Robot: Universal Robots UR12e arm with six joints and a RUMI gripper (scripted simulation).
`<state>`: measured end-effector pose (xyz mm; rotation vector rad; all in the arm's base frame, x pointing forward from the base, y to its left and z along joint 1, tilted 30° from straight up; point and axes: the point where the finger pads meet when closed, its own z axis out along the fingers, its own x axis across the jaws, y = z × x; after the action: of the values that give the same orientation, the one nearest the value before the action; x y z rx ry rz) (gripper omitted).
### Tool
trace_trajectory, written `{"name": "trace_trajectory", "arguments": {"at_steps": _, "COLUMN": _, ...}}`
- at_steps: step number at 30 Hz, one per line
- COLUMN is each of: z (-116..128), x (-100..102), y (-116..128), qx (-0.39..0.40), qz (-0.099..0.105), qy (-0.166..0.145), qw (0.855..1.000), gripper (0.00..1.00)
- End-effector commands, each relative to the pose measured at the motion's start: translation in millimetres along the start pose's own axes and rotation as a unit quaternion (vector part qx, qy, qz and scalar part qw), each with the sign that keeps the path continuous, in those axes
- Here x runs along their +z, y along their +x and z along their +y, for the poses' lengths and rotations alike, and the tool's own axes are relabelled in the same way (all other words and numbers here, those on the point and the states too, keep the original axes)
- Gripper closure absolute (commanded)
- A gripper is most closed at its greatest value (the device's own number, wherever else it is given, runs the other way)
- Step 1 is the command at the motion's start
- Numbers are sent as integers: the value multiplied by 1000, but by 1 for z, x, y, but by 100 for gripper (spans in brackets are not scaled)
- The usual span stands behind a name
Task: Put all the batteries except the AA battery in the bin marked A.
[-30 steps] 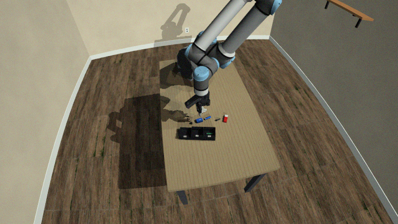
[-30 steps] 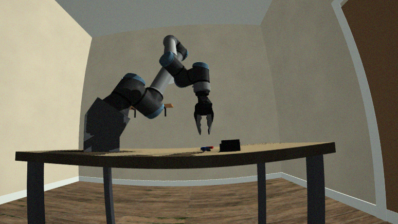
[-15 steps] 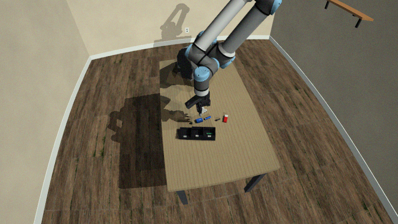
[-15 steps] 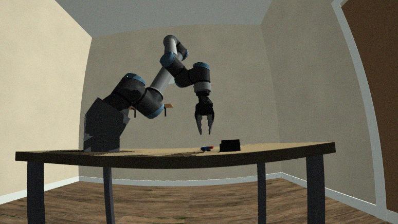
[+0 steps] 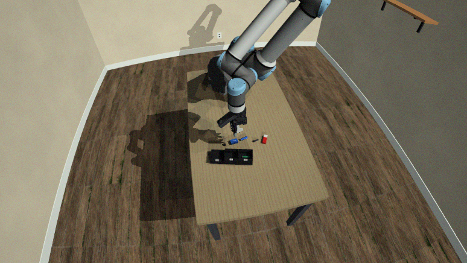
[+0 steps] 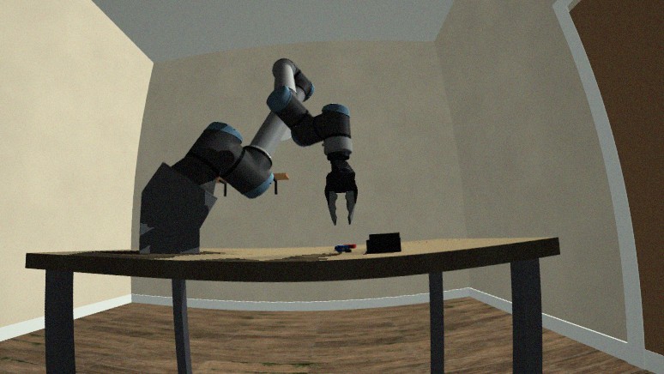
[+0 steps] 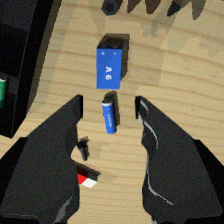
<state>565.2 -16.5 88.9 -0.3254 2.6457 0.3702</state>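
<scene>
On the table (image 5: 277, 183), bins (image 5: 230, 156) hold one green battery (image 5: 245, 157); claw (image 6: 341, 214) part-open, empty.

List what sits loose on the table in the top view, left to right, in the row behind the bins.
Small dark round piece → blue 9V block battery → slim blue cylindrical battery → small dark cylinder → red-and-white block. The gripper hangs above the row, holding nothing.
</scene>
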Motion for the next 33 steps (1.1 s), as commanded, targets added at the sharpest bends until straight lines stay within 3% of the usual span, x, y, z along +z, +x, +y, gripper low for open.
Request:
{"name": "trace_trajectory", "arguments": {"at_steps": 1, "z": 0, "x": 0, "y": 0, "qx": 0, "qz": 0, "qy": 0, "qw": 1000, "gripper": 75}}
{"name": "trace_trajectory", "arguments": {"at_steps": 5, "z": 0, "x": 0, "y": 0, "qx": 0, "qz": 0, "qy": 0, "qw": 1000, "gripper": 75}}
{"name": "trace_trajectory", "arguments": {"at_steps": 23, "z": -1, "x": 64, "y": -1, "qx": 0, "qz": 0, "qy": 0, "qw": 1000, "gripper": 75}}
{"name": "trace_trajectory", "arguments": {"at_steps": 33, "z": -1, "x": 67, "y": -1, "qx": 0, "qz": 0, "qy": 0, "qw": 1000, "gripper": 75}}
